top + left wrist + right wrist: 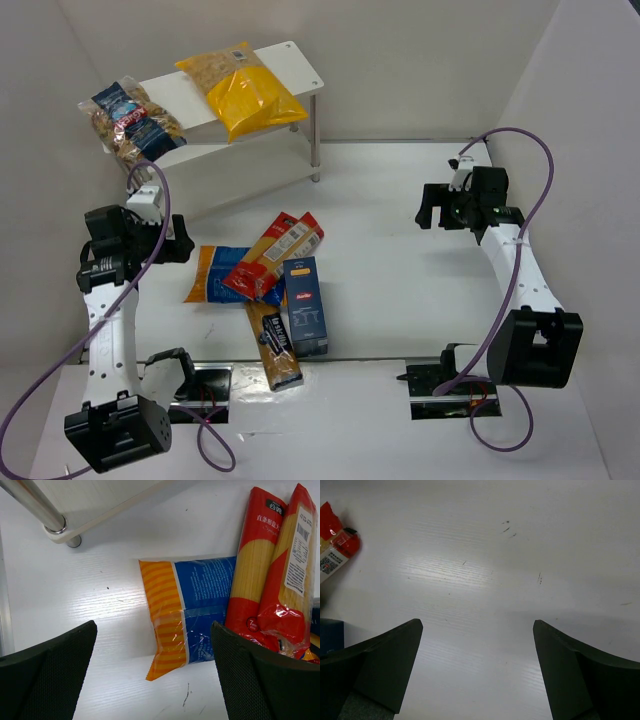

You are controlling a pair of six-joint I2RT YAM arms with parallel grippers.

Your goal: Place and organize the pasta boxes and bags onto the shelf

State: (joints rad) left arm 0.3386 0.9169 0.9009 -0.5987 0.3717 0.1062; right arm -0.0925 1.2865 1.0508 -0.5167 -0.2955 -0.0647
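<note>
Top external view had the yellow bag (245, 90) and clear bag (130, 120) on the shelf (290, 55) top. The left pincer (154, 630) was spread and empty over the blue bag (200, 600), which lay on the bench (400, 260) in front of the shelf. The right pincer (477, 625) was spread and empty too. Next move probably needed a drop and a pinch on the orange end.

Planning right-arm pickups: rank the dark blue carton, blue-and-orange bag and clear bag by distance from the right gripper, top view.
From the right gripper:
1. dark blue carton, mid-table.
2. blue-and-orange bag, left of the carton.
3. clear bag, at the shelf's left end.
</note>
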